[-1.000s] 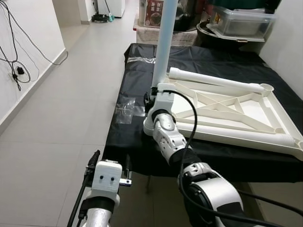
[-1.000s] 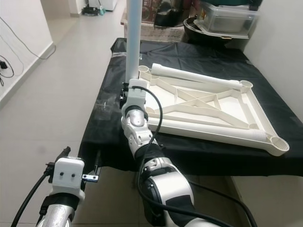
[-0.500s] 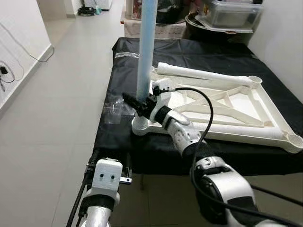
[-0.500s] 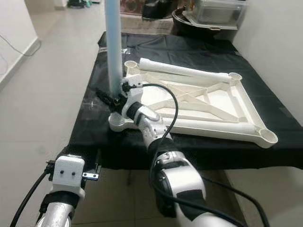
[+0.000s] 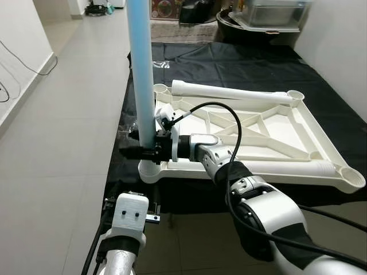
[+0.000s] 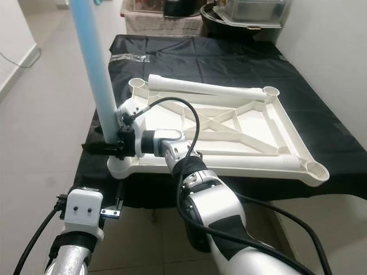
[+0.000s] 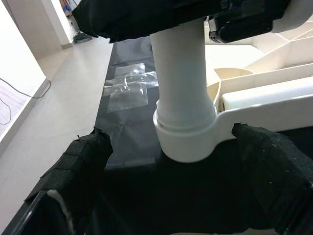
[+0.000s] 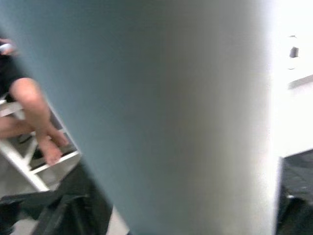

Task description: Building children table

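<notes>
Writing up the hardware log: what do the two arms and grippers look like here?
Right arm: glossy silver-white segmented shells with black joint bands, and a black cable looping from forearm to wrist. Right gripper: black, on a white wrist housing. Left arm: silver, ending in a boxy white wrist block with two small dark holes, black cable alongside. Left gripper: two long black fingers with rough matte padding.

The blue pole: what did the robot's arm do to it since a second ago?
The right pincer swung round from the near side to grip the blue pole sideways, low above its corner socket. The pole stayed upright in the white tabletop; the left pincer stayed at the near edge.
</notes>
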Motion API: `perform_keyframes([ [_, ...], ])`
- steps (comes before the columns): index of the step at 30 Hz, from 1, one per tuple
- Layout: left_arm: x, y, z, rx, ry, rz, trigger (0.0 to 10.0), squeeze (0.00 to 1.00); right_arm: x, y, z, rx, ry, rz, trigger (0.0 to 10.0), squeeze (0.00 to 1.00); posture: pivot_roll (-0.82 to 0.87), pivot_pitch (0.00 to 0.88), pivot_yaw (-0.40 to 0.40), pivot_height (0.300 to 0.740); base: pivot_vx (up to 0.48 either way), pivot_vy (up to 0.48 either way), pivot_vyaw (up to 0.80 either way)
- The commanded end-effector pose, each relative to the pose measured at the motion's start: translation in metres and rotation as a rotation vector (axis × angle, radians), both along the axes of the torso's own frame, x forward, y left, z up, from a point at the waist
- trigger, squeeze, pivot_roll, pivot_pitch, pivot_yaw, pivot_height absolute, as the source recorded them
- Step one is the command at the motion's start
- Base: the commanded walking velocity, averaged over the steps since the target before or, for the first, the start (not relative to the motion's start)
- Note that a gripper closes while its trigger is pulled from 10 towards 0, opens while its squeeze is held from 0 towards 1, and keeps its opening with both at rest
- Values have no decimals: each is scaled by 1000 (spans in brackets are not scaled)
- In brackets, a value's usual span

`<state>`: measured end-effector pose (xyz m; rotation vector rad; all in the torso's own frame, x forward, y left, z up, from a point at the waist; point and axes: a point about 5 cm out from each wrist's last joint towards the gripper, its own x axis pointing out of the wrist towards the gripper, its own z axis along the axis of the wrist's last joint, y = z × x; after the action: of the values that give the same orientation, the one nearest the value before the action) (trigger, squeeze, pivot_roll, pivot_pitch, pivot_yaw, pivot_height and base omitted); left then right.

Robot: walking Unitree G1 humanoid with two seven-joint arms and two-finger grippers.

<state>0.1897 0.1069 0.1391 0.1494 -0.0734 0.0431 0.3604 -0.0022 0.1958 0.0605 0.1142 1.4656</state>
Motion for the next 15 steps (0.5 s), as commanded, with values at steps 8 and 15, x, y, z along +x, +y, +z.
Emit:
perform_keyframes([
  [8, -4, -7, 3, -39, 5, -5, 10000, 0, 7, 9, 6, 43, -63, -194, 0, 0, 160, 120, -76, 740, 0, 0, 0],
  [15, -2, -7, 3, -37, 2, -6, 10000, 0, 36, -23, 3, 49, -49, -921, 0, 0, 143, 113, -77, 740, 0, 0, 0],
])
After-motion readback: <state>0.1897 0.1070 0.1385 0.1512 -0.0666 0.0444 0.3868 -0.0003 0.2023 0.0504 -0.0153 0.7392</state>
